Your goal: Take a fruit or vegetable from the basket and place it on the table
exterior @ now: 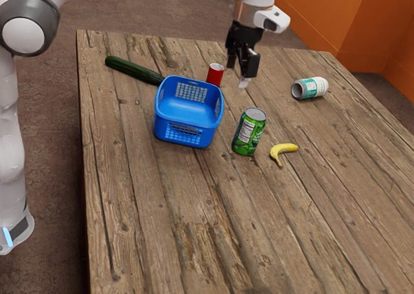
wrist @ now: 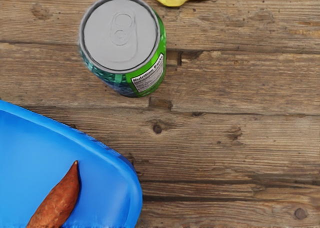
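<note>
The jaws are hanging apart and seemingly empty above the table point(exterior: 272, 223); the yam point(wrist: 56, 202) is lying in the basket point(exterior: 185, 139), toward the exterior view's left from them, its long axis pointing toward the can point(exterior: 245, 139).

It is an indoor room, its kind unclear, with orange walls point(exterior: 323, 16), mottled brown floor point(exterior: 55, 126) and worn plank tabletop point(exterior: 310, 229).

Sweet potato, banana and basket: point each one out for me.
Sweet potato point(wrist: 58, 200): wrist view, middle of its visible length, inside the basket.
Banana point(exterior: 285, 148): exterior view, upper part of its curved body.
Basket point(exterior: 209, 131): exterior view, outer wall by the corner nearest the can point(exterior: 248, 136).
</note>
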You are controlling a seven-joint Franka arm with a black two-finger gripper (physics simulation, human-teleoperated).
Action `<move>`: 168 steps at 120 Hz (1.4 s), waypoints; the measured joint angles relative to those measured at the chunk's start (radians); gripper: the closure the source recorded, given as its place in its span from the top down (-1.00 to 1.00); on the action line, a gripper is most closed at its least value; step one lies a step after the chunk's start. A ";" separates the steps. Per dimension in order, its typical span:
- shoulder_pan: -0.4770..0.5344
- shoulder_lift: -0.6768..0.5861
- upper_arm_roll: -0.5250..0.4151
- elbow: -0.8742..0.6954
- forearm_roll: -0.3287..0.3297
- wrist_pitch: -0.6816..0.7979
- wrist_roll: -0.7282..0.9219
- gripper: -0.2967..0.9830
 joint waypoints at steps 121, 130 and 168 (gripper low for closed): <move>0.069 -0.020 0.127 -0.093 0.039 -0.007 0.049 0.54; 0.061 -0.108 0.124 -0.248 0.038 0.057 0.071 0.54; 0.012 -0.207 0.170 -0.467 0.041 0.255 0.188 0.54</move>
